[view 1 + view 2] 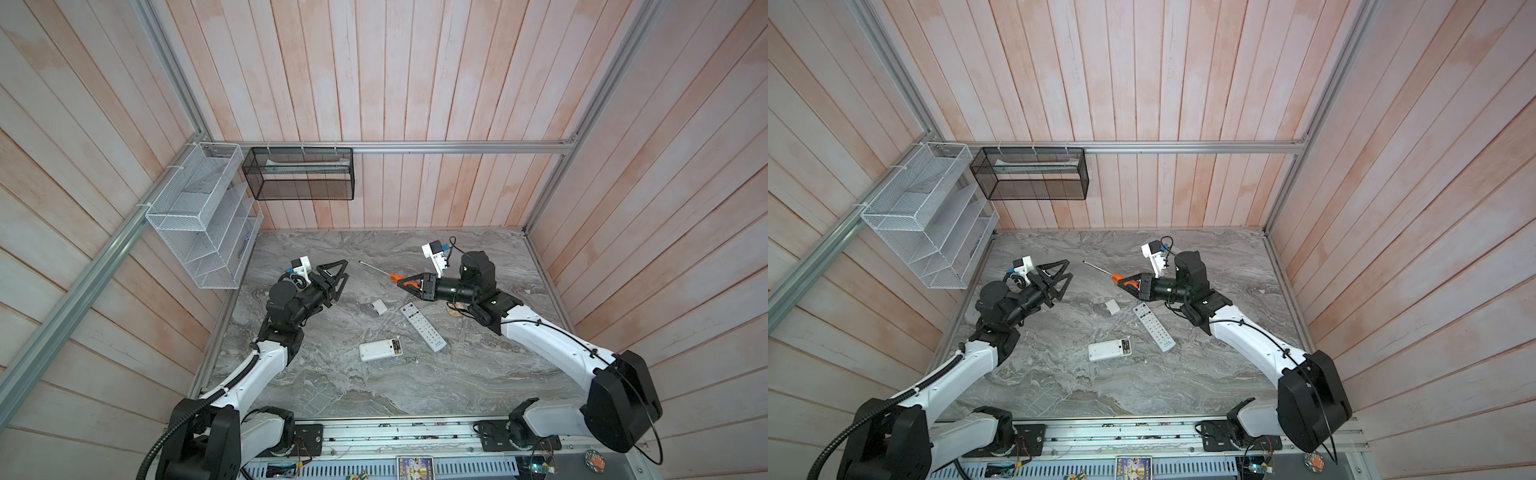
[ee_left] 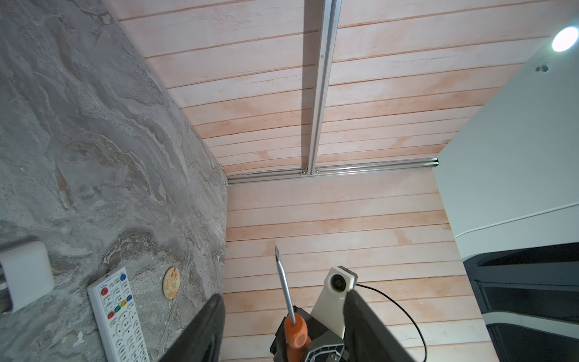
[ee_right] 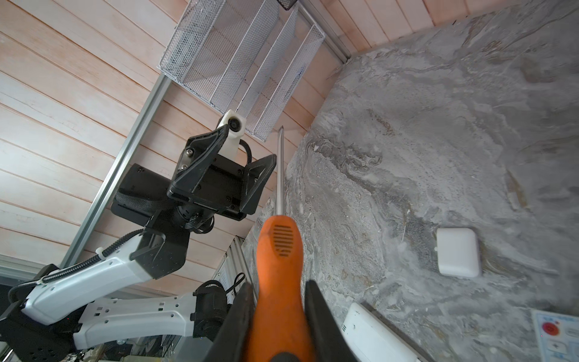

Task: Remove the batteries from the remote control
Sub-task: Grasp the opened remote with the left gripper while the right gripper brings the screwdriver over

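Near the middle of the marble tabletop, I see the batteries seated in the open compartment at one end of the small white remote. This remote lies back-up near the long white remote, and a small white cover lies apart from both, toward the back wall. The right gripper is clamped on the orange handle of the screwdriver, raised above the table with the shaft pointing toward the left arm, while the left gripper hangs above the table with its jaws spread, holding nothing.
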